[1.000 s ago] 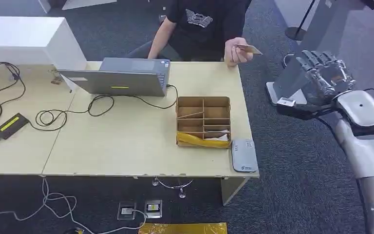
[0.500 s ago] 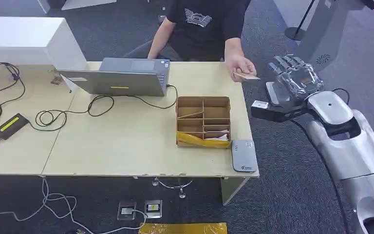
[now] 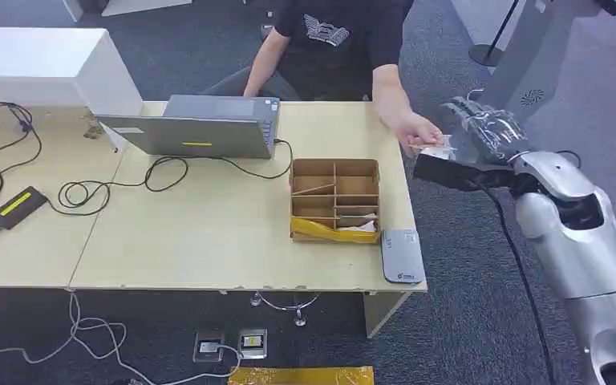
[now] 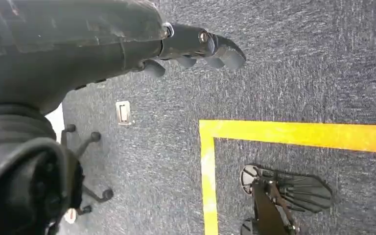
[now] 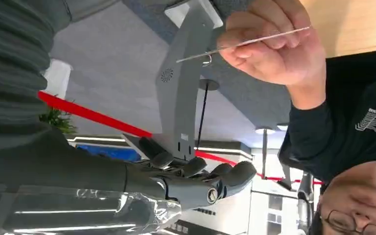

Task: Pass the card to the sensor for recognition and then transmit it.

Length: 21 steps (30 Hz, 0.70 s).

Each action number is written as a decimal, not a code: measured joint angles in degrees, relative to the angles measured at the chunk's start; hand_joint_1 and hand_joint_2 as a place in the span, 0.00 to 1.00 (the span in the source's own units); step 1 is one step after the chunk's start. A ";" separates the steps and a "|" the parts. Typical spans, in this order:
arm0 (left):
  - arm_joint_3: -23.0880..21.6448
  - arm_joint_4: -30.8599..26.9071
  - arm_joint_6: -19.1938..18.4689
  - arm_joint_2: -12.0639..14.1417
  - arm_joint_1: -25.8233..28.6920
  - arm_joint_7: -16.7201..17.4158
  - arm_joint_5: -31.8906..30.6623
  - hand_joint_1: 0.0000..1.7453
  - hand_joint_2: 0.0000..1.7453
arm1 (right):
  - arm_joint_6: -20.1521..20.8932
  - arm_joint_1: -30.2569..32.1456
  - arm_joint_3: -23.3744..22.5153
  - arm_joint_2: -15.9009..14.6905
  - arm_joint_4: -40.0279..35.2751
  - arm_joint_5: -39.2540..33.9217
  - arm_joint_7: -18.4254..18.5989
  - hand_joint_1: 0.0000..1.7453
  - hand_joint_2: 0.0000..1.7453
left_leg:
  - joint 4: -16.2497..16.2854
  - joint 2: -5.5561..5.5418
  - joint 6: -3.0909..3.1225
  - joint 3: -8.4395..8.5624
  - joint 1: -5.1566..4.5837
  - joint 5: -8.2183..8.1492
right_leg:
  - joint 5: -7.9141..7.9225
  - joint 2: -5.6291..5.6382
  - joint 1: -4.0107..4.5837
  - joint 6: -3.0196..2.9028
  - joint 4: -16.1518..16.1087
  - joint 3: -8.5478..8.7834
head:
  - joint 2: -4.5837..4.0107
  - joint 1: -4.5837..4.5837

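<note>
A person seated behind the table holds out a thin card (image 3: 431, 144), edge-on in the right wrist view as the card (image 5: 245, 44) pinched in the person's hand (image 5: 274, 49). My right hand (image 3: 485, 132) hovers just off the table's right edge beside that card. Its fingers (image 5: 200, 181) are spread apart and hold nothing, with a gap between them and the card. The grey card sensor (image 3: 402, 255) lies flat at the table's front right corner. My left hand (image 4: 200, 46) hangs over the carpet with its fingers loose and nothing in it.
A wooden compartment box (image 3: 335, 200) stands just behind the sensor. A laptop (image 3: 192, 127) and cables (image 3: 88, 192) occupy the table's (image 3: 208, 241) left and middle. A grey stand (image 3: 529, 56) rises behind my right arm. Yellow floor tape (image 4: 293, 134) crosses the carpet.
My right hand has swung left toward the table's right edge. The person's hand has lowered the card and brought it out to meet my hand.
</note>
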 joint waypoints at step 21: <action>-1.84 0.00 -0.44 0.28 -0.01 -1.53 -2.23 0.00 0.00 | -2.34 3.44 -0.31 -1.97 -1.79 -0.33 0.70 1.00 1.00 | 0.00 0.06 0.00 0.01 0.00 0.00 | 0.00 0.02 0.00 0.00 -0.01 -0.01 | 0.00 0.02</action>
